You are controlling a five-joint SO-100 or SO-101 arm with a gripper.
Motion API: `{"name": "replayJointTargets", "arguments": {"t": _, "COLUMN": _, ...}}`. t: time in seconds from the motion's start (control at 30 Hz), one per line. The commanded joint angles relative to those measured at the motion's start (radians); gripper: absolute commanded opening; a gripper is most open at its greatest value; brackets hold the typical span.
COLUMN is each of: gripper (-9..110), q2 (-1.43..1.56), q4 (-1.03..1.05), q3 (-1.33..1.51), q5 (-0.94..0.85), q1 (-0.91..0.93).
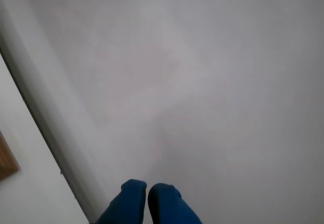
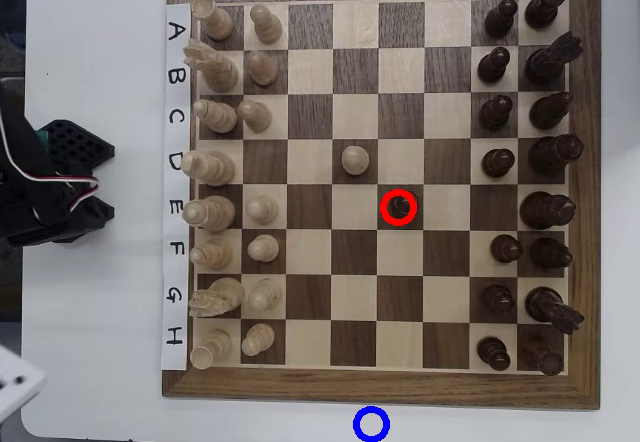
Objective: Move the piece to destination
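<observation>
Jaws of the blue gripper seem closed and empty before a bare pale wall, though blurred. Small dark brown wooden pawn stands mid-chessboard, inside a red ring, well apart from the arm at the table's left edge.

Nothing is standing ahead of the gripper in the wrist view: blank pale wall is stretching out, with only a board corner lying far left.
</observation>
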Motion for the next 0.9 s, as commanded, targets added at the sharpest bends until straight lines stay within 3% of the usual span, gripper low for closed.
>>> {"name": "replayJointTargets", "arguments": {"t": 0.0, "gripper": 0, "q2": -0.21, "q4": -0.011, "q3": -0.463, "q5": 0.311, "q1": -0.247}}
{"name": "replayJointTargets", "arguments": {"t": 0.6, "gripper": 0, "q2": -0.472, "q4": 0.049, "q3": -0.591, "q5": 0.709, "q1": -0.733}}
{"name": "replayJointTargets", "arguments": {"t": 0.87, "gripper": 0, "q2": -0.65, "q4": 0.222, "q3": -0.73, "q5": 0.933, "q1": -0.943}}
